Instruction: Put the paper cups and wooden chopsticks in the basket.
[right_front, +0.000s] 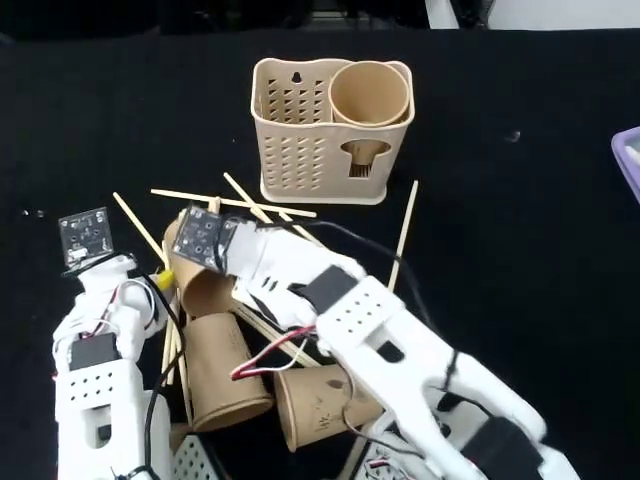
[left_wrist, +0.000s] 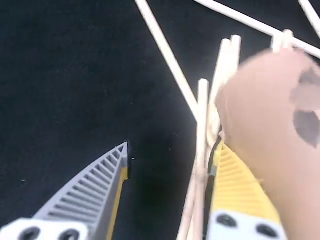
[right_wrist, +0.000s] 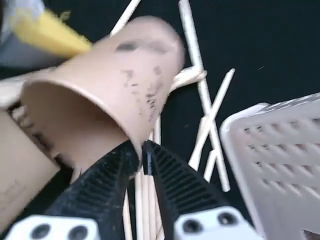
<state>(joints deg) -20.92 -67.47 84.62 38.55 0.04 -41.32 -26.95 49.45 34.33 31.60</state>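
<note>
1. High view: The basket stands at the far side of the black table. One paper cup sits upright in one compartment, and the other compartment is free. The right arm stretches across to a held cup just beside the left arm. Two lying cups rest on their sides nearer the arm bases. Loose chopsticks are scattered between this pile and the basket.

2. Left wrist view: The left gripper is spread wide and grips nothing. A bundle of chopsticks runs between its jaws, just beside the yellow finger, and the held cup looms over that finger. Closing here would probably gather the bundle. It seems wiser for this arm to wait until the cup is clear, so the two arms do not foul each other.

3. Right wrist view: The right gripper is pinched tight on the rim wall of the held cup, which is tilted with its mouth towards the jaws. Chopsticks lie beneath, and the basket is near, off to one side. The step in hand looks like carrying this cup to the basket. To do it well, the pinch should stay firm, because thin paper may crumple or slip. The cup should rise straight up until it is free of the sticks and the yellow finger. It should then be turned mouth-up over the free compartment, or over the cup already there, and lowered before release.
</note>
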